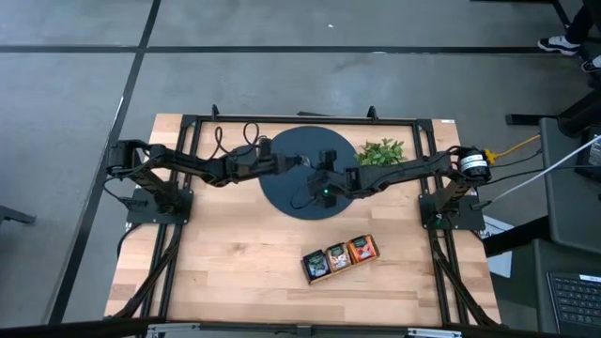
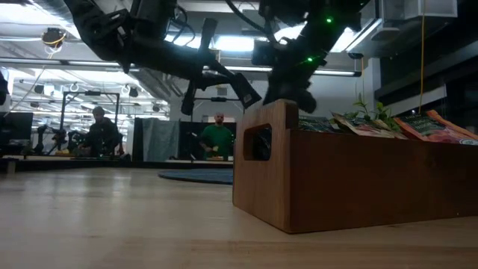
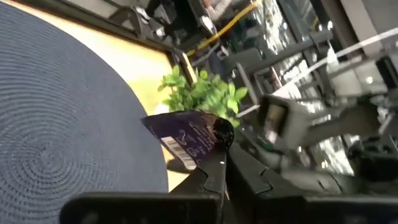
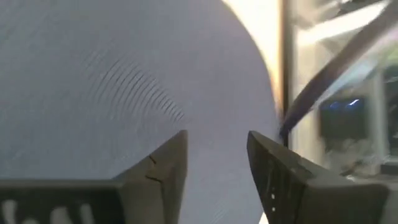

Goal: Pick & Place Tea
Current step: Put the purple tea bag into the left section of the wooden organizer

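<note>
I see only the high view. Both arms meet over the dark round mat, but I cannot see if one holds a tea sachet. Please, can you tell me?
Observer: Yes. In the left wrist view the left gripper is shut on a dark navy sachet, held above the round mat.
Operator: And the right gripper, does it hold something?
Observer: No. In its own wrist view the right gripper is open, with only the mat between the fingers.
Operator: Is the tray already filled?
Observer: The low view shows several sachets standing in the wooden tray.
</note>
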Controlling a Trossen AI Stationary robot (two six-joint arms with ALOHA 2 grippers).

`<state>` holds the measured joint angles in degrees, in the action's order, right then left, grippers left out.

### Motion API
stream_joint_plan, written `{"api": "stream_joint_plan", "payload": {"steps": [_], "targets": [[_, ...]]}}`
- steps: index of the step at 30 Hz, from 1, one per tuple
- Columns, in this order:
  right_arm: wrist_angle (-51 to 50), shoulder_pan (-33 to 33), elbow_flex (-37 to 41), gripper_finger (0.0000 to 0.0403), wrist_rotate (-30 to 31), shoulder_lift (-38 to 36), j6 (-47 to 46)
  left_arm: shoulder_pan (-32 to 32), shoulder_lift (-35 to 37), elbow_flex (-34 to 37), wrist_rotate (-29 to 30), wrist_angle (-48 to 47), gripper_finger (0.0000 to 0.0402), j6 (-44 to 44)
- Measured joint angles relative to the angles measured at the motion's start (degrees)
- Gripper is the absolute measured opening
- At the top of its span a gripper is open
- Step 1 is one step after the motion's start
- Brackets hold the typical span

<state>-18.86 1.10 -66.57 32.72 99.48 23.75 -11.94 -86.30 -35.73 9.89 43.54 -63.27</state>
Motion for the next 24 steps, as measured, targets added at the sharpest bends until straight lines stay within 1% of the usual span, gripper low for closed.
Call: {"api": "stream_joint_plan", "payload": {"steps": [3, 5, 10, 12, 14, 17, 21, 24], "targets": [[-5.7, 0.3, 0.0, 0.018, -2.9, 0.0, -5.2, 0.3, 0.0, 0.0, -3.1, -1.1, 0.0002, 1.6], [-9.5, 0.5, 0.0, 0.0186, -7.0, 0.0, -8.9, 0.8, 0.0, 0.0, -5.4, -2.3, 0.0002, 2.3], [-16.9, 0.6, 0.1, 0.0188, -21.6, -0.3, -13.7, 3.2, 0.0, 0.0, -12.1, -6.9, 0.0002, 5.2], [-18.5, 0.6, 0.1, 0.0188, -27.7, -1.3, -13.9, 4.3, 0.0, 0.0, -14.0, -9.1, 0.0002, 5.9], [-20.0, 0.6, 0.1, 0.0188, -32.0, -2.8, -13.2, 5.4, 0.0, 0.0, -15.6, -10.7, 0.0002, 6.0], [-21.7, 0.6, 0.4, 0.0188, -34.4, -6.1, -13.0, 7.1, 0.0, 0.0, -17.3, -12.1, 0.0002, 6.2], [-22.2, 0.5, 2.3, 0.0188, -34.3, -12.2, -13.4, 9.5, 0.0, -1.5, -19.5, -13.4, 0.0002, 8.0], [-20.4, 0.5, 4.2, 0.0188, -34.3, -16.7, -15.6, 11.0, 0.0, -4.0, -22.5, -15.6, 0.0002, 10.8]]}}
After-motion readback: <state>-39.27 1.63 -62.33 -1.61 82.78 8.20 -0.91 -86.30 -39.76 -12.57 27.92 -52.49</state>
